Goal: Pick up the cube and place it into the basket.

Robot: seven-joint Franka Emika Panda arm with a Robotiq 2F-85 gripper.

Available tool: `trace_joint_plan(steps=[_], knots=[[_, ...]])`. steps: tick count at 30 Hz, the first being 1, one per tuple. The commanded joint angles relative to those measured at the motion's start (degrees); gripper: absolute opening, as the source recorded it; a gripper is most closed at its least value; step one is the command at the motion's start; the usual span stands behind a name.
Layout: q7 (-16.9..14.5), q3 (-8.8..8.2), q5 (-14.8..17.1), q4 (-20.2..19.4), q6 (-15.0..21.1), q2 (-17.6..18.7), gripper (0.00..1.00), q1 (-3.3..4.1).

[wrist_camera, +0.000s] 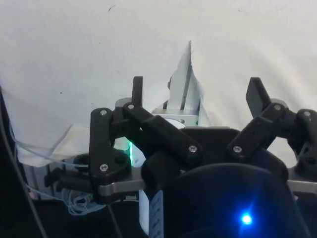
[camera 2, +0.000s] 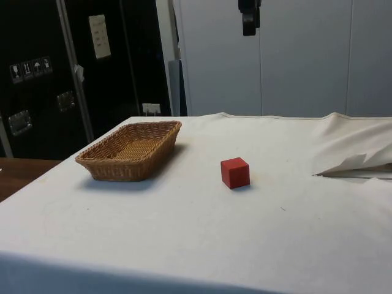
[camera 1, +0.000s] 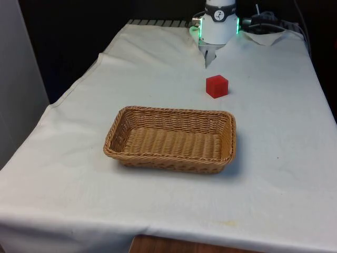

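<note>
A red cube [camera 1: 217, 86] rests on the white cloth, between the basket and the robot's base. In the side view the cube [camera 2: 235, 172] sits apart from the basket, toward the robot's end. The woven wicker basket [camera 1: 124, 147] is rectangular, shallow and holds nothing; its rim [camera 2: 101, 160] stands near the table's edge in the side view. My gripper [camera 2: 248, 29] hangs high above the table, well over the cube's height. In the wrist view my gripper [wrist_camera: 196, 93] is open, with nothing between its fingers [wrist_camera: 137, 88], looking down at cloth and the robot's base.
The cloth is rumpled into a raised fold [camera 2: 352, 164] near the robot's base. The table's wooden edge [camera 1: 174, 245] shows at the near side in the front view. Dark cabinets [camera 2: 55, 67] stand beyond the basket in the side view.
</note>
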Motion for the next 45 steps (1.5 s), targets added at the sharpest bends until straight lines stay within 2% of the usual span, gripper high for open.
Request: trace_joint_plan(steps=[1,2,6,11,12,18,20,21,22,25,29,30,31,40,41,42,45], knots=[[0.5,0.4,-0.3,0.3,-0.6,0.3,1.0,-0.06],[0.1,0.17,0.0,0.0,0.0,0.1,1.0,0.0],[0.7,0.92,-0.1,0.3,-0.4,0.4,1.0,0.0],[0.5,1.55,0.3,0.2,-0.1,0.4,1.0,0.34],[0.3,1.26,0.1,0.1,0.0,0.2,1.0,0.11],[-0.5,2.18,0.6,0.1,0.3,0.4,1.0,0.74],[-1.0,2.29,0.8,0.1,0.5,0.4,1.0,0.8],[-0.8,2.29,0.5,0.1,0.2,0.3,1.0,0.52],[-1.3,2.35,0.9,0.1,0.6,0.4,1.0,0.86],[-2.6,2.46,1.1,-0.1,1.0,0.4,1.0,1.15],[-4.0,2.64,1.4,-0.4,1.5,0.5,1.0,1.32],[-3.8,2.69,1.1,-0.2,1.0,0.5,1.0,0.97],[-4.7,2.75,1.7,-0.5,1.7,0.5,1.0,1.32],[-8.0,3.04,2.5,-1.0,2.8,0.7,1.0,1.78],[-8.4,3.09,2.3,-1.0,2.5,0.6,1.0,1.43],[-8.8,3.04,2.6,-1.2,3.0,0.7,1.0,1.83],[-10.0,3.15,3.0,-1.4,3.4,0.7,1.0,1.89]])
